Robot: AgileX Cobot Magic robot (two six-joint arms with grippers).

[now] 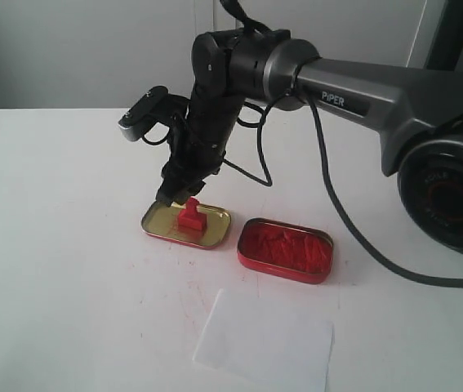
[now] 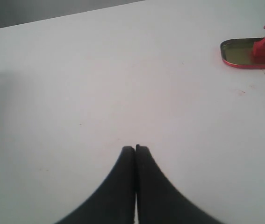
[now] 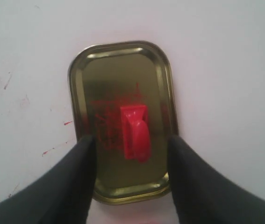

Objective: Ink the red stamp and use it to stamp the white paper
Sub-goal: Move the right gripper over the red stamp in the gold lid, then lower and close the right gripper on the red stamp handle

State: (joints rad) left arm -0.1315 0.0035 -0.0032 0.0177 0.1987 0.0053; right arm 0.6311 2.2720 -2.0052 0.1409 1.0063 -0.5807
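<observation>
Right gripper (image 3: 130, 139) released, jaws wide, straddling the red stamp (image 1: 190, 214) without contact. Stamp stands upright in the gold lid (image 3: 123, 50), mid-table, directly under the jaws, so a straight descent should do. Left gripper (image 2: 135, 149) clenched, well apart; right arm nearer.

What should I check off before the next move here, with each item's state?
1. Open right gripper straddles the red stamp: ok.
2. The red stamp stands upright in the gold lid: ok.
3. The ink tin is uncovered, paste showing: ok.
4. The white paper lies flat, no mark visible: ok.
5. The left gripper is shut, apart from the lid: ok.
6. Grip height on the handle: cannot tell.
</observation>
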